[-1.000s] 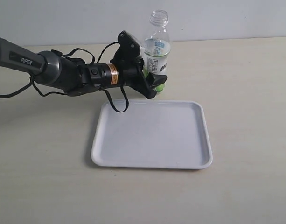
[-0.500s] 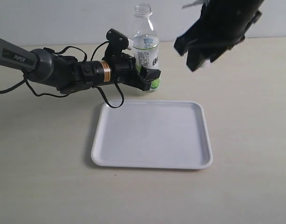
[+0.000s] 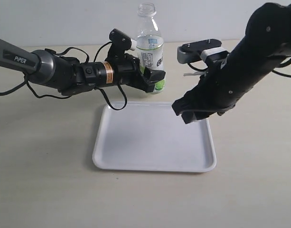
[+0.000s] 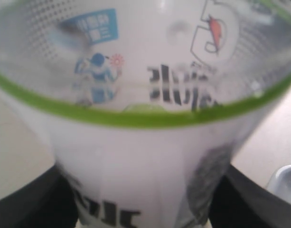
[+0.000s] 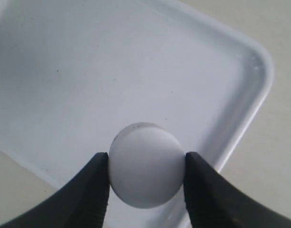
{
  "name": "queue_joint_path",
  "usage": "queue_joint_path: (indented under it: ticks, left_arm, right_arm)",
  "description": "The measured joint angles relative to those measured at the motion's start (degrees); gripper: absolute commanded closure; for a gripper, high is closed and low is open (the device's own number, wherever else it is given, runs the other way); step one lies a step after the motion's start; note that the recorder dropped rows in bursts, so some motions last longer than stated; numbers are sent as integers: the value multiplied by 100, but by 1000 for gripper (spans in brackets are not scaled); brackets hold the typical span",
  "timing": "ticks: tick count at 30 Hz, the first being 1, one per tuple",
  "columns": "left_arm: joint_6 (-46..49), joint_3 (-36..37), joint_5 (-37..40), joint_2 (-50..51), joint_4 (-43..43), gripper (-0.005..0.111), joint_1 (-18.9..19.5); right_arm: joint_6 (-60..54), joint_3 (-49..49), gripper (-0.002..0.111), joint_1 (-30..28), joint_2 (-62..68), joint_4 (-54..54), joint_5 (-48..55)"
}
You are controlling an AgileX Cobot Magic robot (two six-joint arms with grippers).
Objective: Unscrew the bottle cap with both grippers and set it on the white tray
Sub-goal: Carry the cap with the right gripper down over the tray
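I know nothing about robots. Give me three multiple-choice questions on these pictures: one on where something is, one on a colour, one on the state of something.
1. Where is the bottle cap?
A. Screwed on the bottle.
B. Between the fingers of the right gripper, over the white tray.
C. Lying flat in the tray's middle.

2. What colour is the band on the left arm?
A. Green.
B. Blue.
C. Orange.

3. How is the bottle?
A. Upright, open-topped, clamped by the left gripper.
B. Lying on its side.
C. Upright and capped.

Answers: 1 B, the right wrist view shows it pinched there; 2 C, the exterior view shows orange; 3 A, its neck is bare and the fingers grip its lower part.
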Motion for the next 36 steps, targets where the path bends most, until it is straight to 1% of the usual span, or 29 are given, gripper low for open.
queue_joint_path:
  ticks: [5,9,16,21,28,36]
  left_arm:
    - [0,0,0,0,25,107,0]
    - [0,0,0,0,230,107,0]
    - [0,0,-14,0,297,107,0]
    - [0,0,-18,0,301,107,0]
    - [0,0,-18,0,301,107,0]
    - [0,0,-18,0,301,107,0]
  right_arm:
    - [-959,365,108,0,0,896,-378]
    - [-1790,565,108,0,0,1553,-626]
    - [-2802,585,108,0,403,2425,-763]
    - [-3099,585,108,0,804,2542,-807]
    - [-3175,585,108,0,915,2547,-1269]
    - [-3334,585,107,0,1142,2501,-1279]
